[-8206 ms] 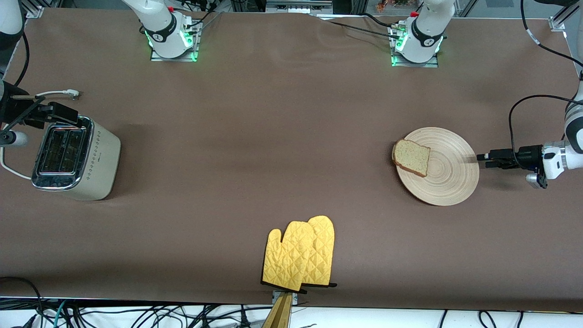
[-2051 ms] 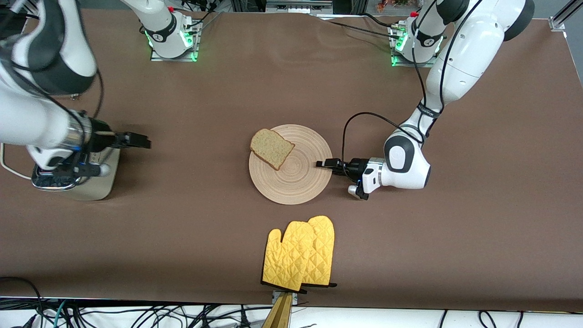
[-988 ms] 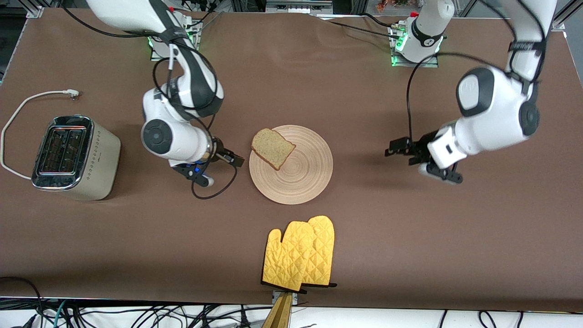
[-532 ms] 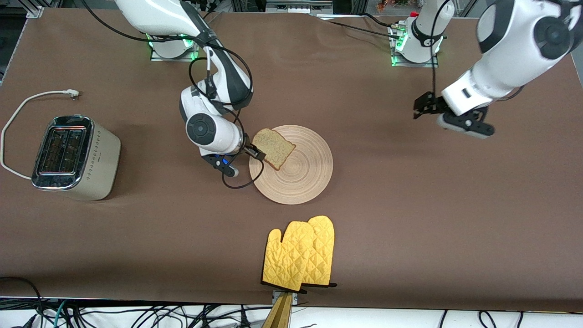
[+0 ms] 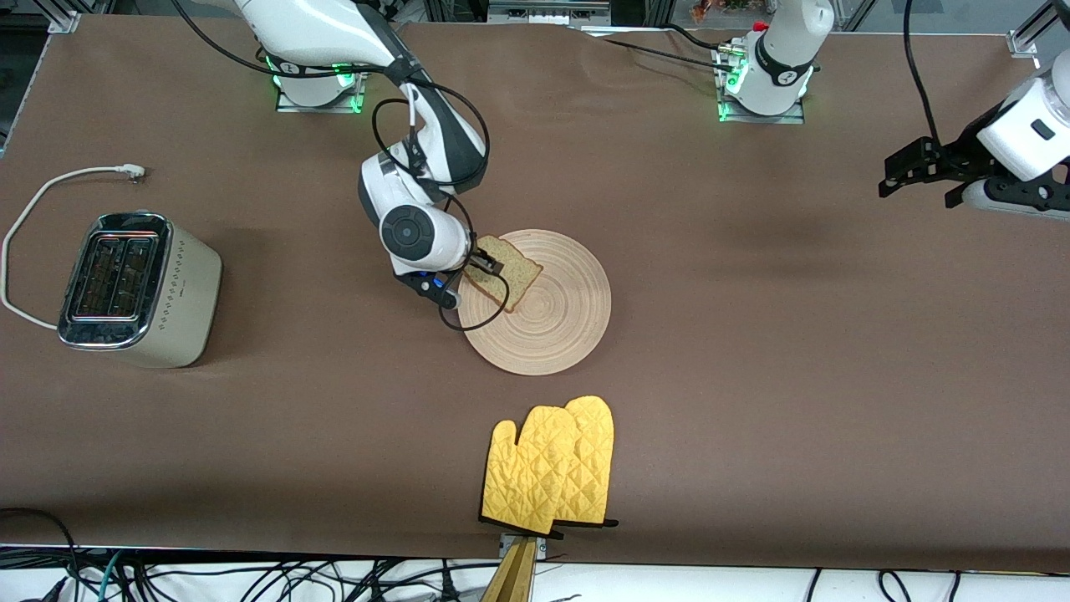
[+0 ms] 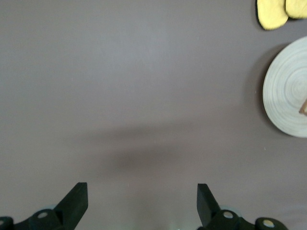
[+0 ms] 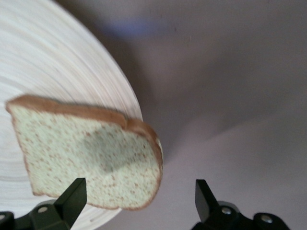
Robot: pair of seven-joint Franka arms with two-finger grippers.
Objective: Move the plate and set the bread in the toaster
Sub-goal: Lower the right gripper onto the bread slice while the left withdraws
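The pale wood plate (image 5: 556, 330) lies mid-table. The bread (image 5: 514, 276) lies on its rim toward the right arm's end, one corner hanging over the edge. My right gripper (image 5: 487, 261) is open and low at that overhanging corner. In the right wrist view the bread (image 7: 91, 158) and the plate (image 7: 48, 86) show, and the slice's corner lies between the spread fingers (image 7: 72, 196) of the gripper (image 7: 138, 199). My left gripper (image 5: 896, 174) is open and empty, raised over the left arm's end of the table; it also shows in the left wrist view (image 6: 141, 203). The cream toaster (image 5: 138, 288) stands at the right arm's end.
Two yellow oven mitts (image 5: 552, 468) lie nearer the front camera than the plate, by the table's edge. The toaster's white cord (image 5: 50, 192) loops beside it. The left wrist view shows the plate (image 6: 288, 96) and the mitts (image 6: 278, 12) from high up.
My right gripper has moved from above the toaster onto the bread's overhanging corner. My left arm has risen and drawn back toward its end of the table. Plate and bread have moved from near the left arm's end to mid-table.
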